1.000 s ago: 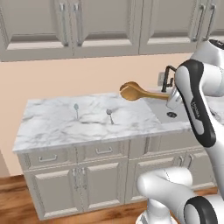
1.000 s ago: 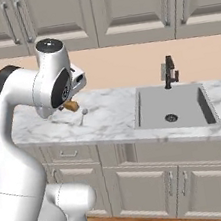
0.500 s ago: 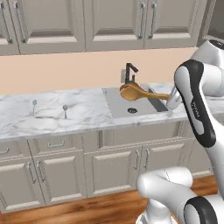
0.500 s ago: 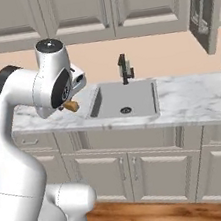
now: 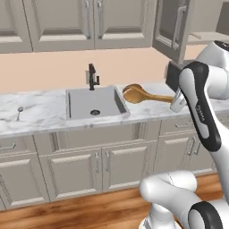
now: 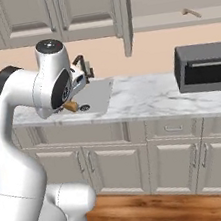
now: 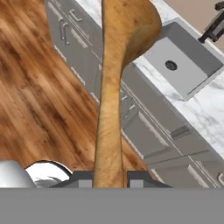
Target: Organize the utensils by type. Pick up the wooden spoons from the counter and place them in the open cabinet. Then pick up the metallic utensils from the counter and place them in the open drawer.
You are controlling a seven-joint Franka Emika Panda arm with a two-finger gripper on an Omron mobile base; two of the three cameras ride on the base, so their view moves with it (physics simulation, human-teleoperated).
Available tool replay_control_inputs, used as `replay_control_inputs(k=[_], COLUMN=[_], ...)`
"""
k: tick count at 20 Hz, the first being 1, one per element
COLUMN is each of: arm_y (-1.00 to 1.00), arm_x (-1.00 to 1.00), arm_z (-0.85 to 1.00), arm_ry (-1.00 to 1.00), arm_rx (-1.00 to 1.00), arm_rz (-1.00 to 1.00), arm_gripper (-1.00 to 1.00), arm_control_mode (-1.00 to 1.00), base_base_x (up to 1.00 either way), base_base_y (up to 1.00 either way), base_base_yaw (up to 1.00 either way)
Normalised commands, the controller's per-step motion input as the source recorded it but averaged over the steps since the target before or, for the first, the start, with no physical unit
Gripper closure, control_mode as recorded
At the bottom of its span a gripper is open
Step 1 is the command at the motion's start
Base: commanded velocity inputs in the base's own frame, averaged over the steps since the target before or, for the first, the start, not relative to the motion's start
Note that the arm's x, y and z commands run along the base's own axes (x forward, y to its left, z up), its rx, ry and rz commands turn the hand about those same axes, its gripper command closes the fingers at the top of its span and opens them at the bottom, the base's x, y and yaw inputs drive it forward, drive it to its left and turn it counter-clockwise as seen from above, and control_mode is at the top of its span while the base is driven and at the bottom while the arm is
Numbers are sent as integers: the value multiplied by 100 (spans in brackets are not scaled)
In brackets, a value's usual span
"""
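Hand view: our gripper (image 7: 109,177) pinches the large wooden spoon (image 7: 117,78) by its handle end, bowl pointing away, carried aloft beside the sink (image 5: 94,102) above the counter (image 5: 40,114); likely heading for the open cabinet (image 6: 169,19).

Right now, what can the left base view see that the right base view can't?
Left base view alone: the big wooden spoon's round bowl and long handle held over the counter, plus a small metallic spoon far left. Both: a dark box-like appliance on the counter, a small item on the open cabinet's shelf, the sink, black faucet, and open cabinet door.
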Motion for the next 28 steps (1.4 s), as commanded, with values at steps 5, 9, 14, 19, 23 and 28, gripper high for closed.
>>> replay_control_inputs(k=[5, 9, 14, 19, 23, 28], arm_y=[0, 0, 0, 0, 0, 0], arm_x=[0, 0, 0, 0, 0, 0], arm_z=[0, 0, 0, 0, 0, 0], arm_ry=[0, 0, 0, 0, 0, 0], arm_rx=[0, 0, 0, 0, 0, 0], arm_rz=[0, 0, 0, 0, 0, 0], arm_gripper=[100, 100, 100, 100, 100, 100], arm_control_mode=[100, 100, 100, 100, 100, 100], base_base_x=[-4, 0, 0, 3, 1, 12], base_base_y=[-100, -95, -79, -43, -6, -18], base_base_yaw=[0, 0, 0, 0, -3, -5])
